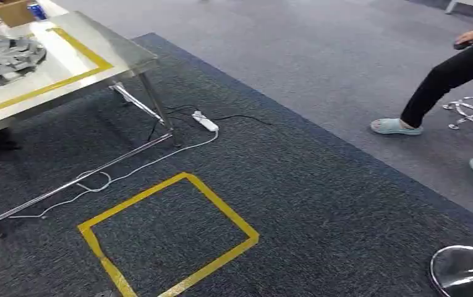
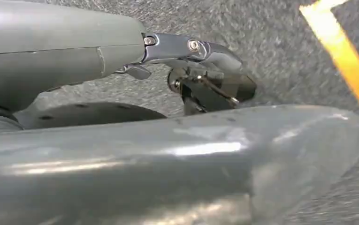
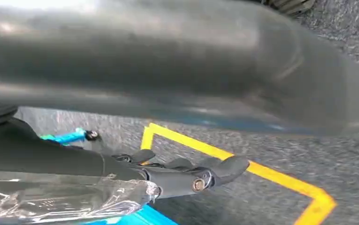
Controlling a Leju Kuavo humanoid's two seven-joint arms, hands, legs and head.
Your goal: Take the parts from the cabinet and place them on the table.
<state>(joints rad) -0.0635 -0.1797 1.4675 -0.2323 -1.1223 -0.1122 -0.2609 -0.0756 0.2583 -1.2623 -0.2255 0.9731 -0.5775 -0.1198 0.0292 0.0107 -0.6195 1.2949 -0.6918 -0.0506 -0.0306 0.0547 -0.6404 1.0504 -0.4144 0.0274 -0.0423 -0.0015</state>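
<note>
While the right hand (image 3: 187, 176) is empty, the table (image 1: 107, 52) stands near.

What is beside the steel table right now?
Beside the steel table a white power strip lies on the dark carpet, with black and white cables running from it past the table's legs. The tabletop covers the floor farther back.

The person (image 1: 453, 74) by the chair base is cut off at the frame's edge, the silver parts (image 1: 2, 57) on the table (image 1: 91, 43) run off the side, and the right hand (image 3: 187, 173) blurs under its crinkled clear wrap (image 3: 64, 201).
</note>
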